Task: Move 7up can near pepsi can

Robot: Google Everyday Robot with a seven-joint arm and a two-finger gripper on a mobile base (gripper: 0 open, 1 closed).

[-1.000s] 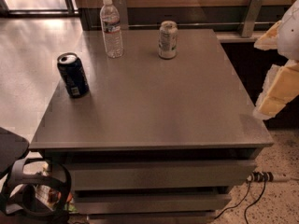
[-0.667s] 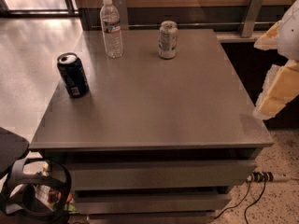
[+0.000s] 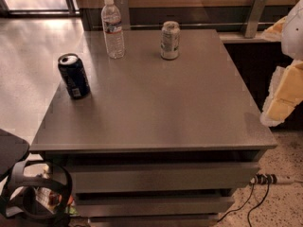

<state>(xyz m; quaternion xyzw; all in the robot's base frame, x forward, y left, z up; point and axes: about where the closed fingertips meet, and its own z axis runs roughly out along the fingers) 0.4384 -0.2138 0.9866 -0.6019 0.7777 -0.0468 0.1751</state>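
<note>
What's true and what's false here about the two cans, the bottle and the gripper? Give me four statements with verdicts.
1. The 7up can stands upright near the far edge of the table. True.
2. The pepsi can lies on its side. False: it stands upright near the left edge.
3. The gripper holds the 7up can. False: it is beyond the table's right edge, apart from both cans.
4. The water bottle stands left of the 7up can. True.
</note>
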